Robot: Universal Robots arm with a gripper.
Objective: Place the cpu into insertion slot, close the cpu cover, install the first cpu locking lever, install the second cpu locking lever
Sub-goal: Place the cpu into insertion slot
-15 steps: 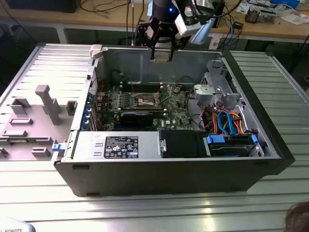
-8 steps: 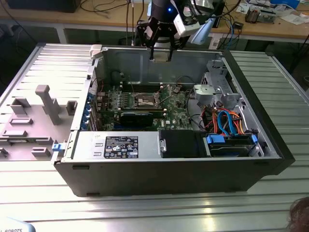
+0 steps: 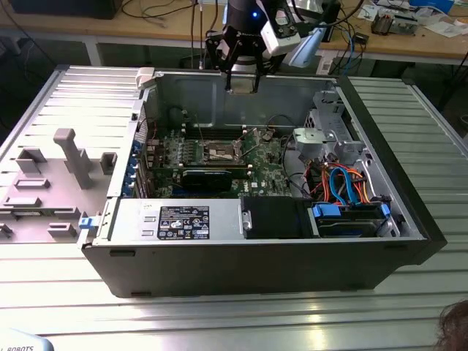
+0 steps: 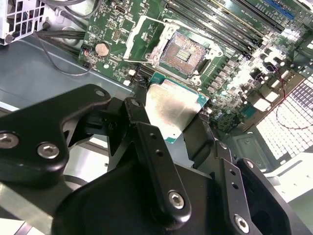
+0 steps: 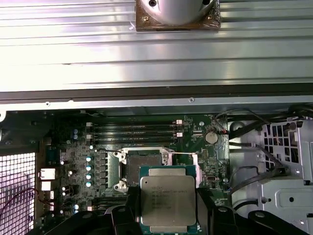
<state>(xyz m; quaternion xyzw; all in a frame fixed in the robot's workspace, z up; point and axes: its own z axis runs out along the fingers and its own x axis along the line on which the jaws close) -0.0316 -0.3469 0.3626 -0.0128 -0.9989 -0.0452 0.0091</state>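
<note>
My gripper (image 3: 243,86) hangs above the far wall of the open computer case, shut on the cpu (image 3: 243,80). In both wrist views the cpu (image 4: 171,107) (image 5: 167,198) is a flat silver-topped chip on a green base, clamped by its edges between the black fingers (image 4: 139,110) (image 5: 204,203). The insertion slot (image 4: 183,51) (image 5: 144,165) lies bare on the green motherboard below, some way off from the chip. The cpu cover (image 4: 142,36) (image 5: 183,159), a thin silvery frame, stands swung open beside the slot. In the exterior view the slot (image 3: 219,151) sits mid-board.
The black case (image 3: 409,219) holds a power supply (image 3: 183,223), a drive cage (image 3: 325,139) with blue and orange cables (image 3: 344,186), and memory slots (image 5: 134,129). A grey fixture plate (image 3: 51,183) lies at the exterior view's left. A person's hair (image 3: 455,325) shows at the corner.
</note>
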